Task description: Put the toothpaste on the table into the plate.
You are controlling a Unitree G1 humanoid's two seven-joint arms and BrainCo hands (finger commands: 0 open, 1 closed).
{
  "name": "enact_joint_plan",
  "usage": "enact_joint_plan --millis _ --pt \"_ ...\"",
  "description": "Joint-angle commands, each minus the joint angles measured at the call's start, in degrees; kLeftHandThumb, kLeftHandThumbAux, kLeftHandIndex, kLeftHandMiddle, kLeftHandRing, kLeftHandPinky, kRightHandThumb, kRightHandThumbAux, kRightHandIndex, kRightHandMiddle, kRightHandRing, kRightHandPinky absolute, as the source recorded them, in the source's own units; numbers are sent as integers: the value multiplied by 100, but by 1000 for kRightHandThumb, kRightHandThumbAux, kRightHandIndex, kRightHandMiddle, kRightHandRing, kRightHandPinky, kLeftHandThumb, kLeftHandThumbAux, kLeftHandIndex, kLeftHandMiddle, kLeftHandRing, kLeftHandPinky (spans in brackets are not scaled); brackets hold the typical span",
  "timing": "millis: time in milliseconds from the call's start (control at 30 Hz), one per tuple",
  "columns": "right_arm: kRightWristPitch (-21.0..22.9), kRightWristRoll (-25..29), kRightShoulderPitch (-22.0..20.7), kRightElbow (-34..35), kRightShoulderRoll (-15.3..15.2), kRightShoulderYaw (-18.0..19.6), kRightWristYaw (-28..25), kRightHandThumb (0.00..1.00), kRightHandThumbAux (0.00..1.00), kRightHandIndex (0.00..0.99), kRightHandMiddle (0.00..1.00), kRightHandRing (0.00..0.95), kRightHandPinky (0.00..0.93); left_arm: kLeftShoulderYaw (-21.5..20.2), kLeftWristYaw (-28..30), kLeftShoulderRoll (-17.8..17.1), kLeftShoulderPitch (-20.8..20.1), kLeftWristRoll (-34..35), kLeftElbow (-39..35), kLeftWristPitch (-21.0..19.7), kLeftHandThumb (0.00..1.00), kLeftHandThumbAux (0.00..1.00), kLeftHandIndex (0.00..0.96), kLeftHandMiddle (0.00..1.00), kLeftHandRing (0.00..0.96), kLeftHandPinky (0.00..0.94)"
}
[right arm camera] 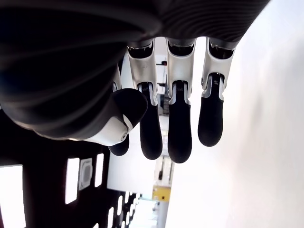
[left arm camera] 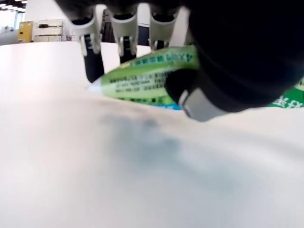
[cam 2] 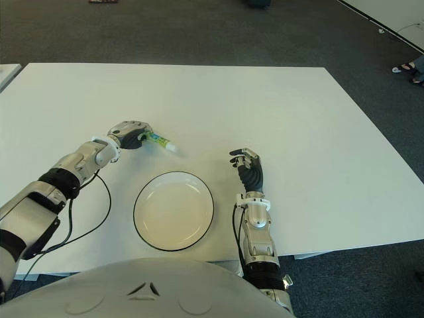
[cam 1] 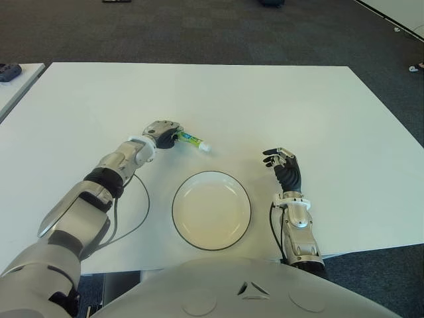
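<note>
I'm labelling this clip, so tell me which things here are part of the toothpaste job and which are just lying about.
Part of the job:
- toothpaste, gripped by the left hand
- plate, empty
- table

Lying about:
- right hand, idle to the plate's right, fingers relaxed
- dark object on the side table

Green toothpaste (cam 1: pixel 191 139) flat beyond plate (cam 1: pixel 181 225)

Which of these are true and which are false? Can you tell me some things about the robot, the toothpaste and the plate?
1. The left hand grips the toothpaste tube. True.
2. The toothpaste is in the plate. False: it is on the white table, beyond the plate.
3. The plate has food in it. False: it holds nothing.
4. The right hand holds nothing. True: it shows to the right of the plate, fingers relaxed.
5. The tube is green with a white cap. True.
</note>
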State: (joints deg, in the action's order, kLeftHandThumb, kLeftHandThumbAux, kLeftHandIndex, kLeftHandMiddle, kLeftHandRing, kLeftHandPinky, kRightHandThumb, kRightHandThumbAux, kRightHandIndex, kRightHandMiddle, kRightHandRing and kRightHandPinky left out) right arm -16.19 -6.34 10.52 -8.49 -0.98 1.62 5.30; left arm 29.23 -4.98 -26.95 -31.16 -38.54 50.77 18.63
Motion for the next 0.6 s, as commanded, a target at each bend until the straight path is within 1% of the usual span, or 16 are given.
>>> enact_joint_plan --millis 33,233,400,567,600 --pt "-10 120 -38 -58 38 25 -15 846 681 476 453 505 501 -375 304 -76 34 437 -209 120 714 707 443 848 832 811" --pt "-38 95 -56 -93 41 25 5 846 682 476 453 498 495 -721 659 -127 150 817 -627 60 715 707 443 834 824 804" --pt "-41 77 -51 -83 41 17 14 846 682 478 452 493 488 -1074 1033 -159 392 1221 -1271 -93 716 707 444 825 820 807" --pt "-26 57 -44 -71 37 9 22 846 682 479 452 494 486 -1290 1294 -172 587 1488 -1725 -145 716 707 444 834 827 827" --pt "-27 51 -43 -72 34 8 23 846 682 479 452 494 486 -1367 1391 -205 735 1580 -2102 -201 716 707 444 834 828 828"
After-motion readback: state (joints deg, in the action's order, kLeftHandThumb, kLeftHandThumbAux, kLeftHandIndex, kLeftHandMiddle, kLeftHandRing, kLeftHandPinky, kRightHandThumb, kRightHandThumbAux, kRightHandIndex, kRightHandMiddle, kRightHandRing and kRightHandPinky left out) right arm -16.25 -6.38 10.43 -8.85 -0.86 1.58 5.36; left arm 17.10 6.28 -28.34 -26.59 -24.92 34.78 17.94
